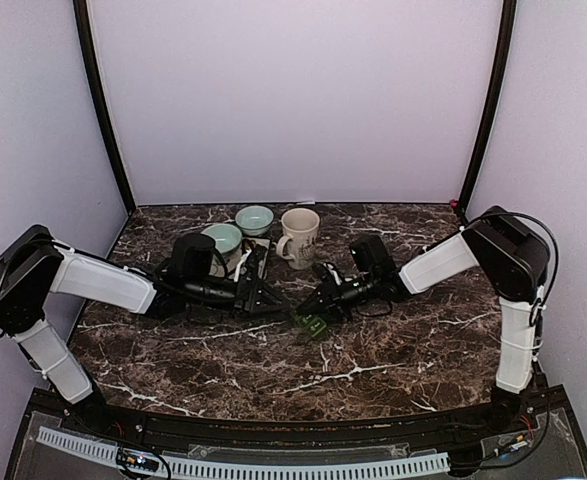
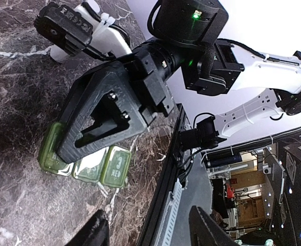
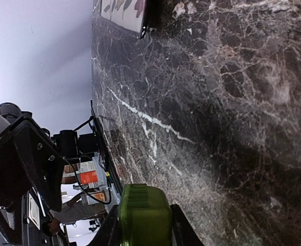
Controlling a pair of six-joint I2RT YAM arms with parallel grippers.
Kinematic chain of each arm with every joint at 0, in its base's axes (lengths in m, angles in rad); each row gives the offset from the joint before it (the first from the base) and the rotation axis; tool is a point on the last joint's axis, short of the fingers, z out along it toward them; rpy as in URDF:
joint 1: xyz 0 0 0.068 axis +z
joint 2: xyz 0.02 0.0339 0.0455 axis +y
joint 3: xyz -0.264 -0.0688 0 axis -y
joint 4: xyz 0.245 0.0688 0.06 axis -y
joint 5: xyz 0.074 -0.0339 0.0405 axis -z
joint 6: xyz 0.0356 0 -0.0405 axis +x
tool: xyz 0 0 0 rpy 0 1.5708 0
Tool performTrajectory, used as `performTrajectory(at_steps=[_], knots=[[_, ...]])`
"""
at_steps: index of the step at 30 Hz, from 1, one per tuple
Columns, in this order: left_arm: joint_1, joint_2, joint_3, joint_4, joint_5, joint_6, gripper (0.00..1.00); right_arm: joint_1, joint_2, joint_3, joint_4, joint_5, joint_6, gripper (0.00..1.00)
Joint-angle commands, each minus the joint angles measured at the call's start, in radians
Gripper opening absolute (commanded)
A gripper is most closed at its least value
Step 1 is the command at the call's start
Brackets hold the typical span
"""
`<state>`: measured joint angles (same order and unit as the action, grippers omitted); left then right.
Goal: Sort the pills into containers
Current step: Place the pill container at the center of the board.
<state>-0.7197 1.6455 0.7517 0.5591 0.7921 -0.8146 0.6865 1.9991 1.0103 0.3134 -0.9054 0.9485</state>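
Pill box (image 3: 145,210) in right gripper (image 3: 146,233)

This is looking like a robotics lab, a test cell rather than a home. Plain pale backdrop panels (image 1: 293,100) on black poles (image 1: 101,110) are boxing in a marble-look bench (image 1: 393,350) on 3 sides. L arm (image 1: 93,280) & R arm (image 1: 443,262) are sitting bolted at its near edge, w/ a slotted cable duct (image 1: 273,467) running along the front. In the L wrist view, past the bench edge, frames & equip. (image 2: 253,184) are showing in an open work area, details blurry. The R wrist view is catching orange-labelled gear (image 3: 88,177) there too.
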Motion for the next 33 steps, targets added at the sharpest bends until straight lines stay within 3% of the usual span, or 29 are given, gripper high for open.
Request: performTrajectory(at_steps=[1,15,33], knots=[[0.007,-0.053,-0.041,-0.016,-0.043,0.039,0.56,0.016,0.046,0.055,-0.043,0.032,-0.103,0.24],[0.008,-0.031,-0.031,-0.051,-0.044,0.068,0.56,0.016,0.065,0.088,-0.192,0.125,-0.244,0.47],[0.01,-0.014,0.012,-0.092,-0.105,0.105,0.57,0.018,-0.09,0.135,-0.493,0.501,-0.469,0.54]])
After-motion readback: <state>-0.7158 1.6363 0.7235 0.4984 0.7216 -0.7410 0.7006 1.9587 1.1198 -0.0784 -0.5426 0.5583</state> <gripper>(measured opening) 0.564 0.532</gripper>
